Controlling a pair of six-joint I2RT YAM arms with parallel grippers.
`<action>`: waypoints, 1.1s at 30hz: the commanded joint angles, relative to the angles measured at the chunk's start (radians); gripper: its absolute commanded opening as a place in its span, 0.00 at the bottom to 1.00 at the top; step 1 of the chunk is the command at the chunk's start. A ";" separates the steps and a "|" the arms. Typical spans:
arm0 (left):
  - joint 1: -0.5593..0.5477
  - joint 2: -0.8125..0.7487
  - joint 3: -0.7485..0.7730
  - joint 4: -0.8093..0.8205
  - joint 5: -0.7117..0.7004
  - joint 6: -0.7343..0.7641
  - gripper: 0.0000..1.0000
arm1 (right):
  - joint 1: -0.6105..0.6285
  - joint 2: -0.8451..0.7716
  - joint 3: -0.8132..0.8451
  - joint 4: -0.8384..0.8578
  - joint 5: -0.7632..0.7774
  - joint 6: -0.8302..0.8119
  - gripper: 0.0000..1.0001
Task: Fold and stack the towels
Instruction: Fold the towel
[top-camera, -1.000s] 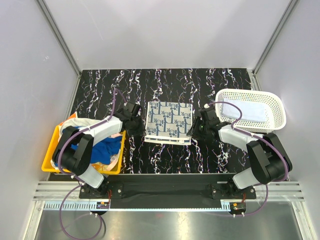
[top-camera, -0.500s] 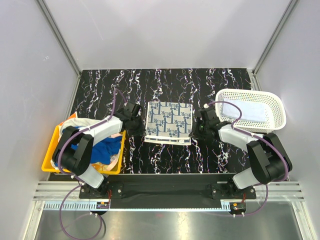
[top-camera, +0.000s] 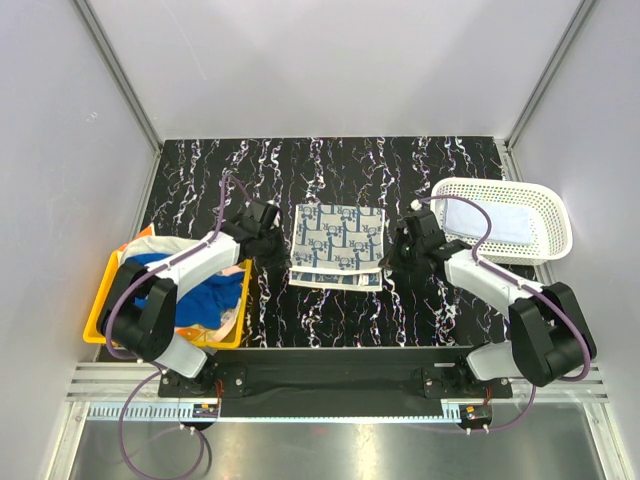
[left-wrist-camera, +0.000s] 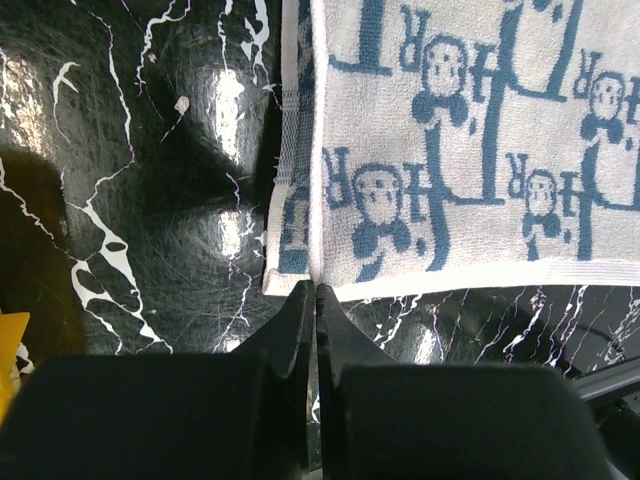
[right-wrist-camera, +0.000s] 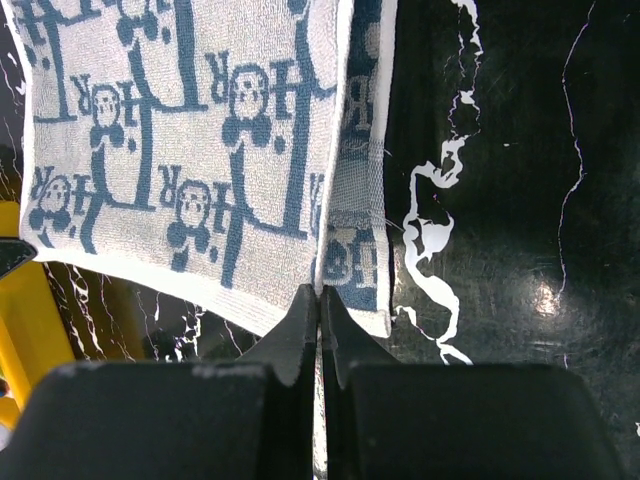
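A white towel with a blue pattern (top-camera: 337, 243) lies folded in the middle of the black marble table. My left gripper (top-camera: 281, 259) is shut on its near left corner, seen close up in the left wrist view, where the left gripper (left-wrist-camera: 316, 291) pinches the white hem of the patterned towel (left-wrist-camera: 460, 150). My right gripper (top-camera: 390, 262) is shut on the near right corner; in the right wrist view the right gripper (right-wrist-camera: 320, 294) clamps the upper layer of the patterned towel (right-wrist-camera: 190, 150). More towels, a royal blue one (top-camera: 208, 294) among them, fill the bin on the left.
The yellow bin (top-camera: 96, 318) stands at the near left, by the left arm. A white perforated basket (top-camera: 556, 214) at the right holds a folded pale towel (top-camera: 488, 221). The bin's yellow edge (right-wrist-camera: 22, 300) shows beyond the towel in the right wrist view.
The right gripper has shut on the towel's near right corner. Both grippers have risen slightly, and the towel's near edge has risen with them.
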 joint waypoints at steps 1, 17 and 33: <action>-0.003 -0.046 0.029 0.002 -0.004 0.002 0.00 | 0.008 -0.036 0.028 -0.021 0.005 -0.009 0.00; -0.009 -0.020 -0.114 0.099 0.038 -0.009 0.00 | 0.058 0.027 -0.113 0.097 -0.004 0.034 0.00; -0.009 -0.037 -0.062 0.039 0.018 0.013 0.00 | 0.055 -0.016 -0.035 -0.018 0.068 -0.014 0.00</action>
